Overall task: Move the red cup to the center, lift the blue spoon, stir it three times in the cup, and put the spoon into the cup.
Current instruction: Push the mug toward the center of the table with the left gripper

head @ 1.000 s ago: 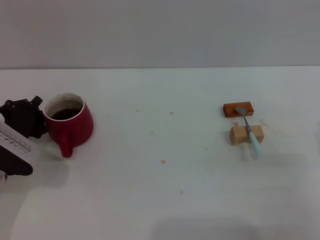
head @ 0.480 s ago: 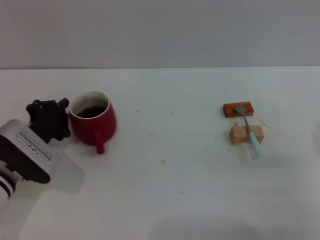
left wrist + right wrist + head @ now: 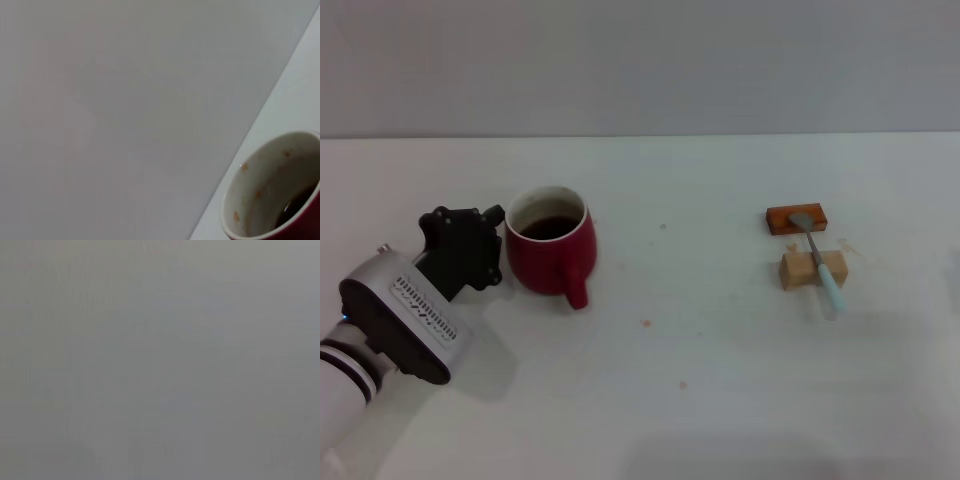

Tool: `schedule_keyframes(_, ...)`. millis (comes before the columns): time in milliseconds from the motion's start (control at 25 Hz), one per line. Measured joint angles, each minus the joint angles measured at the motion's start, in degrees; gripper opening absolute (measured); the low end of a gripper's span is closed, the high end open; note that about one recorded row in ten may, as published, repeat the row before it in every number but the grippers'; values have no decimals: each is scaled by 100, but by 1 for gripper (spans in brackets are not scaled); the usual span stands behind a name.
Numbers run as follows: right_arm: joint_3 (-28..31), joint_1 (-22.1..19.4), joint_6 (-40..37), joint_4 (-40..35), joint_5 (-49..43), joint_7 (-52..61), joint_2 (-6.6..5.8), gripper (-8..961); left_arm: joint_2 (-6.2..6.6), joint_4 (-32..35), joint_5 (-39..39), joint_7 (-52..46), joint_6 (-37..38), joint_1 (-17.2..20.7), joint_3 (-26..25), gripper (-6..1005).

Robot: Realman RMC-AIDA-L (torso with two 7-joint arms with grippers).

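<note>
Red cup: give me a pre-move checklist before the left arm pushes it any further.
1. Red cup upright, liquid inside: ok.
2. Cup at table center: not ok, it sits left of the middle.
3. Left end effector against the cup's left side: ok, though its finger state: cannot tell.
4. Path toward center free of objects: ok, only small specks on the table.
5. Blue spoon in place, resting across the wooden block with its bowl on the orange-brown block: ok.
6. Right end effector position: cannot tell, not in view.
</note>
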Motion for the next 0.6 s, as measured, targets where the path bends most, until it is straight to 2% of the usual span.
schedule_keyframes(120, -19, -7, -8, 3, 2, 0, 0, 688, -2, -26, 0, -4, 1, 8, 19, 61)
schedule_keyframes(160, -25, -8, -12, 3, 3, 0, 0, 688, -20, -63, -1, -2, 9, 17, 207, 62)
schedule_keyframes(240, -52, -14, -21, 3, 3, 0, -4, 688, -22, -63, -1, 8, 11, 24, 247, 65)
schedule_keyframes(600, -60, -27, -23, -16, 4, 0, -12, 689, 2, 143, -42, 100, -132, -111, 195, 75)
